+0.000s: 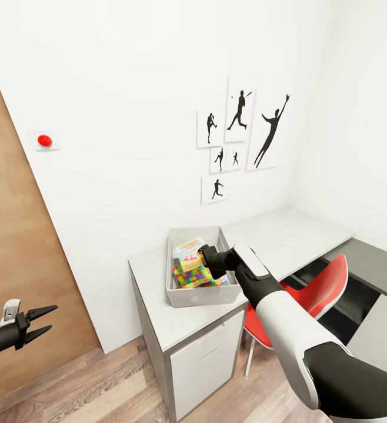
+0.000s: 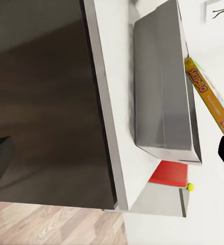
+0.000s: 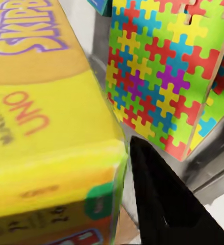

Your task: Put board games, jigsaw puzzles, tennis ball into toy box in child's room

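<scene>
Two arms are in your head view. Your right gripper (image 1: 204, 257) reaches over the toy box (image 1: 176, 294) and is closed on the Skip-Bo box (image 1: 192, 262), which it holds tilted above the box's contents. In the right wrist view one dark finger (image 3: 163, 199) lies against the yellow end of the Skip-Bo box (image 3: 45, 127); the second finger is hidden behind it.

The toy box stands on the near end of the surface (image 1: 152, 311), close to the wall and set in from the front edge, with a bare strip of white top on the side toward you. Inside it a jigsaw puzzle (image 1: 194, 277) leans on edge, and the held box shows a white-green face. The right wrist view shows the jigsaw puzzle (image 3: 157, 76) upright just beside the held box, with a narrow gap of grey box wall between them. You cannot tell how many items lie beneath.

Your left gripper (image 1: 37, 323) hangs low, well apart from the surface, its jaws spread and empty, in front of the wooden door (image 1: 17, 247).

A red chair (image 1: 320, 294) is tucked under the surface beside your right arm.

The tennis ball (image 2: 190, 187) appears tiny at the surface's far edge in the left wrist view.
</scene>
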You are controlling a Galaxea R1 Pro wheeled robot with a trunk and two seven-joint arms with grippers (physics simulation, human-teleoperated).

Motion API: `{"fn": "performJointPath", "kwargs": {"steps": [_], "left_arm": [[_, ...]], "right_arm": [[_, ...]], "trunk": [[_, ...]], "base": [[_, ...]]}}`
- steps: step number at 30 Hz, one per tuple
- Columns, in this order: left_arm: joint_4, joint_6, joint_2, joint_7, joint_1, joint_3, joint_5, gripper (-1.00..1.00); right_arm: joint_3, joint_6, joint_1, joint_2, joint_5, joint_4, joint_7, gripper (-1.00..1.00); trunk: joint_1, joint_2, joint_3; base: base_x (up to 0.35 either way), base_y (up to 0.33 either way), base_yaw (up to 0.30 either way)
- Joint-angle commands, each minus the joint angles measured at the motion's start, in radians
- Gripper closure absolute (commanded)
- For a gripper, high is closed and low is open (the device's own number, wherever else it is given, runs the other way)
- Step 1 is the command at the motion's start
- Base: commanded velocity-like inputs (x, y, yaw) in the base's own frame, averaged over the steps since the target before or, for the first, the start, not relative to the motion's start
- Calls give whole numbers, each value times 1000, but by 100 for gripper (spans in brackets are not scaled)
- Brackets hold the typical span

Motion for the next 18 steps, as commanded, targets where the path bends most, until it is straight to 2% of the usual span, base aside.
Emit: {"fn": "performJointPath", "kwargs": {"steps": [1, 18], "left_arm": [[0, 9, 0, -3, -1, -8, 8, -100], [0, 9, 0, -3, -1, -8, 8, -100]], "right_arm": [[0, 3, -1, 0, -2, -1, -5, -100], [0, 6, -1, 0, -4, -1, -4, -100]], "trunk": [[0, -1, -1], [0, -1, -1]], "base": [[0, 0, 0], [0, 0, 0]]}}
